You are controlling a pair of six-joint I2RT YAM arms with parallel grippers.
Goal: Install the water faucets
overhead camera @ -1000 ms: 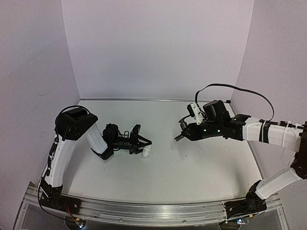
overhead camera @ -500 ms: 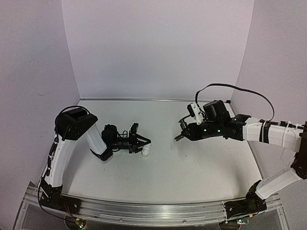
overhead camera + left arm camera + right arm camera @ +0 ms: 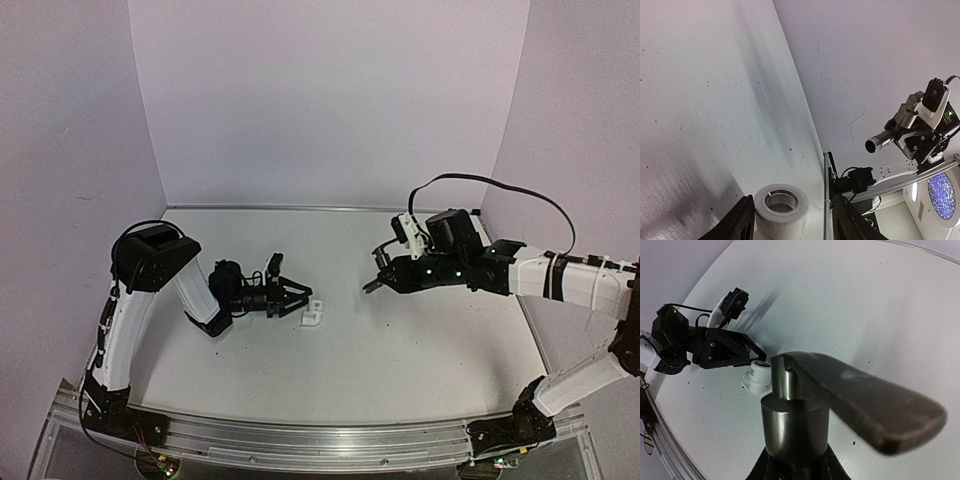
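White plastic fitting [image 3: 312, 318] is set down on the table [image 3: 420, 350], left of centre, and a dark metal spout piece [image 3: 796, 415] is held up to the right.

The fitting is seen just beyond the tips of the left pincer [image 3: 302, 302], its threaded hole turned toward that wrist's camera. The jaws of this pincer are spread apart and closed on nothing. One finger [image 3: 742, 222] is seen right against the fitting's side, but whether it touches cannot be told. The spout piece, a short round metal barrel with a flat dark arm jutting sideways, is clamped at its base by the right pincer [image 3: 383, 281], whose jaws are drawn in on it. It is held clear of the table, well apart from the fitting.
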